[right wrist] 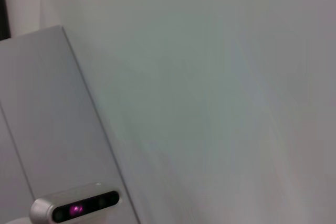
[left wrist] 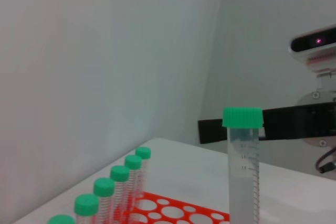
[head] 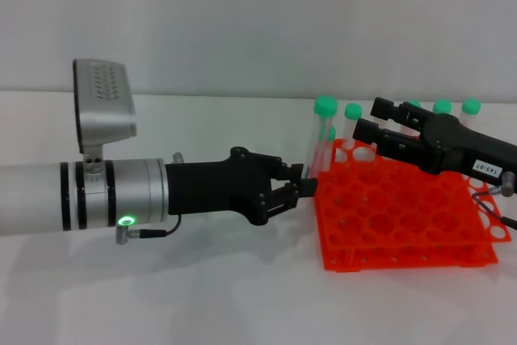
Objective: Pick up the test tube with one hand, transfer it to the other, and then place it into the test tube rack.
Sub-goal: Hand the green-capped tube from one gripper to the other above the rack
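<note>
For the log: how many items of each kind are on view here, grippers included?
Clear plastic test tubes with green caps: 7 (1 upright in the left gripper, 6 in a row in the rack)
Orange-red plastic test tube rack: 1
Black two-finger grippers: 2 (the right gripper is over the rack, jaws apart)
Total: 10

You are facing a plain white tabletop [head: 202, 296] that fills the lower part of the head view, smooth and bare of pattern. Behind it stands a pale grey-white wall [head: 242, 22], meeting the table's far edge in a straight horizontal line. The light is soft and even, with only faint shadows on the table surface. In the left wrist view, two pale walls meet in a vertical corner [left wrist: 218, 51]. In the right wrist view you see more blank pale wall [right wrist: 220, 87] and a flat light grey panel [right wrist: 47, 119].
</note>
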You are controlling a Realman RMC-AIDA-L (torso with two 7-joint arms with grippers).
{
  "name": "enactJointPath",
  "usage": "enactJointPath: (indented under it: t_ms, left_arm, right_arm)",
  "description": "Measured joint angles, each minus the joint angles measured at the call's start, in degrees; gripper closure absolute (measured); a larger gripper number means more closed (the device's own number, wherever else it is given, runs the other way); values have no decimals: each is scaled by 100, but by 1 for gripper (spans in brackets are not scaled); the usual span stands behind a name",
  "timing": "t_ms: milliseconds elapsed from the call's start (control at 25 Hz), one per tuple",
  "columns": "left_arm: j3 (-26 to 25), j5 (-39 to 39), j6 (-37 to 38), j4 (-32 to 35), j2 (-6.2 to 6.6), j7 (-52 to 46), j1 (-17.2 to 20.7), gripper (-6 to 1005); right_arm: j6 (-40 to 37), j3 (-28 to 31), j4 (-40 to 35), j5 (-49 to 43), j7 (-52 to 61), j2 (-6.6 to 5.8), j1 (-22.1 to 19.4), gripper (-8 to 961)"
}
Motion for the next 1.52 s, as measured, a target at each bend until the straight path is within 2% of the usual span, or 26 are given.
enactJointPath:
  t_ms: [480,1000,1440,1520]
  left_arm:
    - [107,-11,-60,-41,-19,32,-239,794]
    - [107,-44,-135,-187,-44,40,-274,796]
    - [197,-46,-137,-224,-45,49,-287,797]
    - [229,-46,-136,-224,-45,49,-287,797]
  right_arm:
    - [50,39,-36,-8,-31,142,-79,110]
    - [0,150,-141,7,-507,445,-88,119]
    - [239,154,-142,-12,-548,464,-20,160]
    - [244,153,-142,-16,-549,463,-17,223]
